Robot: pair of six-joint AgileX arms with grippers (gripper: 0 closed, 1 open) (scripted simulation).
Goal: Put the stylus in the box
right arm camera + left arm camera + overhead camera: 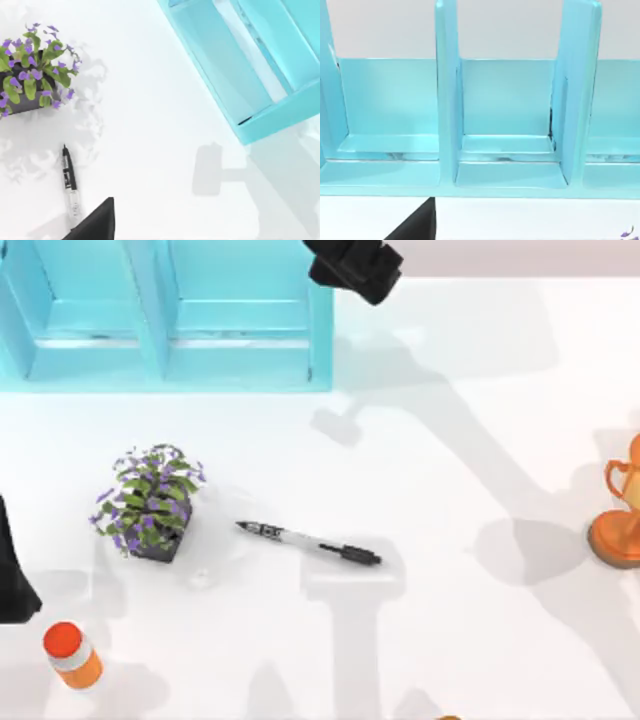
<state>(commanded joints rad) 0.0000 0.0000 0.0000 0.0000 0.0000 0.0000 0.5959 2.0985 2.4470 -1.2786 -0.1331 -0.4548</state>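
The stylus (310, 543) lies flat on the white table near the middle, its black tip pointing left toward a plant and its black end section to the right. It also lies in the right wrist view as the stylus (68, 180), with nothing touching it. The light turquoise box (320, 340) stands at the table's far left, with a divider splitting it into compartments. The same box (447, 125) looms close in the left wrist view, and one corner of the box (280, 112) is in the right wrist view. My right arm (355, 265) hangs above the box's right corner. My left arm (12, 575) sits at the left edge.
A small potted plant (150, 502) with purple flowers stands just left of the stylus, and the plant (30, 75) is also in the right wrist view. An orange-capped bottle (72, 655) is at the near left. An orange trophy (620, 515) stands at the right edge.
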